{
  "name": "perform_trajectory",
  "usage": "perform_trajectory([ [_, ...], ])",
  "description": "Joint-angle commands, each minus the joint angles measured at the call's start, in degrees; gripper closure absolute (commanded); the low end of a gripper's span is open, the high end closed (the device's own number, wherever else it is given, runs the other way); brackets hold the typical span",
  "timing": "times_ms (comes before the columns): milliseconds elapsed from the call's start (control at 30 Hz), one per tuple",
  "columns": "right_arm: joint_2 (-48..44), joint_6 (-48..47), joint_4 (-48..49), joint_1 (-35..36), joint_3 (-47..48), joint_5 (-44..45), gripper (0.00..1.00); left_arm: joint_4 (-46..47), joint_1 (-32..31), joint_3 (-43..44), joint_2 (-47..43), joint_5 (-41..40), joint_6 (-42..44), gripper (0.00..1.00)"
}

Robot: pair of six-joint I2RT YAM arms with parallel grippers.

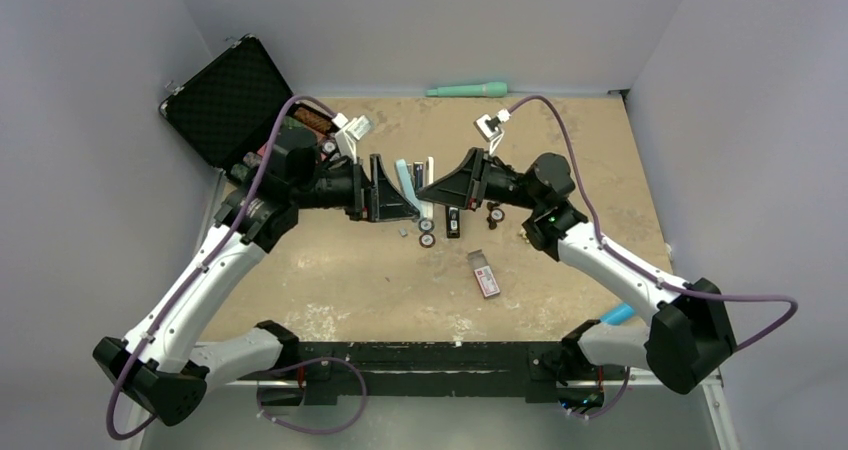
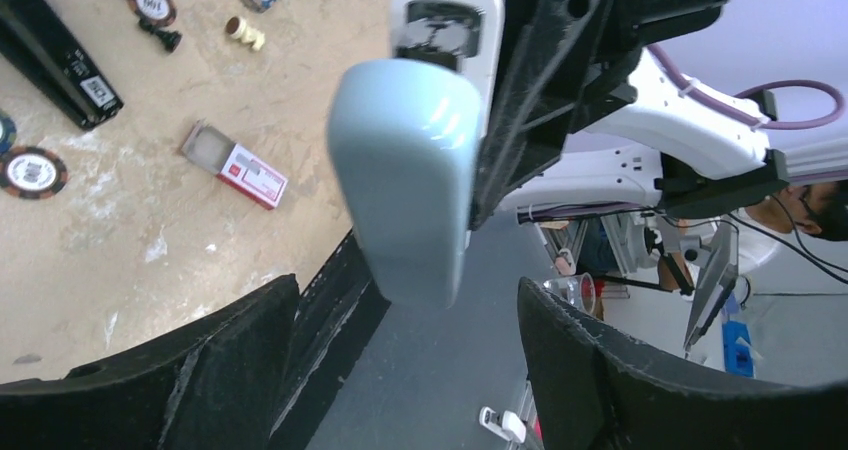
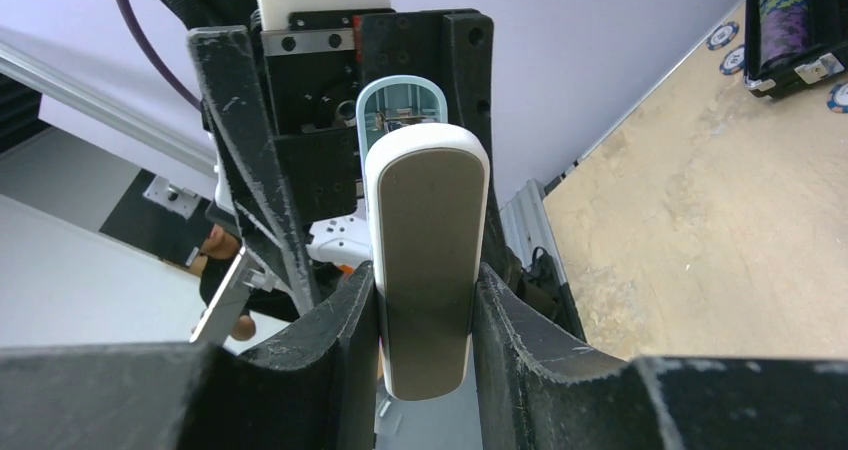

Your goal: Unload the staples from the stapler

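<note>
- Top external view: the blue-and-white stapler is held open above the bench (image 1: 350, 280), between both claws.
- Right claw (image 3: 425, 310) is clamped on a white bar (image 3: 425, 230).
- Left claw (image 2: 400, 310) stands apart around a pale blue bar (image 2: 405, 180).
- Unloading looks barely begun; next, the left claw must close on the stapler's blue bar.

Blue bar (image 2: 405, 170): smooth, glossy plastic. White bar (image 3: 428, 260): smooth plastic rim around a matt grey-brown pad. Object on the table, at 10 o'clock from the blue bar: black, faintly shiny, with a paper label. Left fingers (image 2: 230, 360): rough, scuffed matt black. Table (image 1: 350, 270): worn, mottled matt tan.
</note>
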Motion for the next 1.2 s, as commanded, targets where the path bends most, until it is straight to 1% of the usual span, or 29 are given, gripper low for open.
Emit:
perform_trajectory([
  [0,0.56,2.62,5.64,0.25,3.97,-0.74,1.0,9.44,0.3,0.05,-0.06,4.2,-2.01,0.18],
  [67,0.94,2.73,5.51,0.38,4.56,-0.89,1.0,10.75,0.19,0.05,0.91,4.51,-2.58,0.23],
  [133,1.3,3.13,5.86,0.48,4.8,-0.91,1.0,12.71,0.04,0.05,2.22,5.3,-3.44,0.37],
  [167,1.45,3.51,6.26,0.49,4.84,-0.93,1.0,13.48,-0.13,0.17,2.86,5.62,-3.78,0.48],
  [200,1.54,4.09,7.06,0.49,4.81,-0.94,1.0,13.82,-0.21,0.4,3.4,5.79,-3.99,0.54],
  [333,2.52,7.25,11.18,0.49,5.1,-0.98,1.0,13.57,-0.47,1.68,4.77,6.33,-3.6,0.68],
  [367,3.01,7.41,11.25,0.49,5.83,-1.02,1.0,13.61,-0.48,1.83,4.8,6.41,-3.52,0.75],
  [433,4.07,7.03,10.94,0.49,6.81,-1.82,1.0,12.76,-0.52,2.37,4.84,6.24,-3.04,0.94],
  [467,4.46,6.48,10.19,0.5,7.33,-2.4,1.0,11.49,-0.48,2.94,4.92,5.84,-2.19,1.0],
  [500,4.8,5.75,9.19,0.49,7.74,-2.83,0.9,10.01,-0.47,3.56,5.04,5.3,-1.39,1.0],
  [567,4.66,3.16,5.66,0.41,8.54,-2.88,0.61,4.88,-0.42,5.57,5.36,3.07,0.83,1.0],
  [600,4.14,1.27,2.77,0.4,8.87,-2.5,0.48,1.56,-0.35,6.78,5.84,1.61,2.27,1.0],
  [633,3.45,-0.72,-0.65,0.4,9.22,-1.8,0.38,-1.87,-0.33,7.95,6.2,0.16,3.55,1.0],
  [667,2.77,-3.01,-6.13,0.33,9.74,-0.64,0.33,-4.33,-0.3,8.57,6.34,-1.35,4.63,1.0],
  [700,2.13,-6.0,-12.08,0.12,10.63,0.8,0.29,-6.62,-0.21,8.8,6.2,-2.93,5.38,1.0],
  [833,1.6,-19.09,-37.7,-0.16,15.65,9.2,0.27,-13.16,0.24,6.54,4.69,-9.49,5.96,1.0],
  [933,3.01,-25.11,-55.67,-0.02,19.22,17.87,0.27,-19.75,0.44,3.71,4.5,-16.04,5.78,1.0],
  [1000,2.61,-26.56,-61.78,0.25,18.24,22.11,0.28,-22.33,0.51,1.5,4.53,-19.59,5.52,1.0],
  [1100,-0.11,-26.59,-64.84,0.97,14.69,25.15,0.29,-24.93,0.66,-1.8,4.7,-24.81,4.74,1.0],
  [1167,-2.02,-25.56,-68.18,3.93,12.71,29.8,0.31,-26.25,0.9,-4.47,6.13,-28.19,4.83,1.0],
])
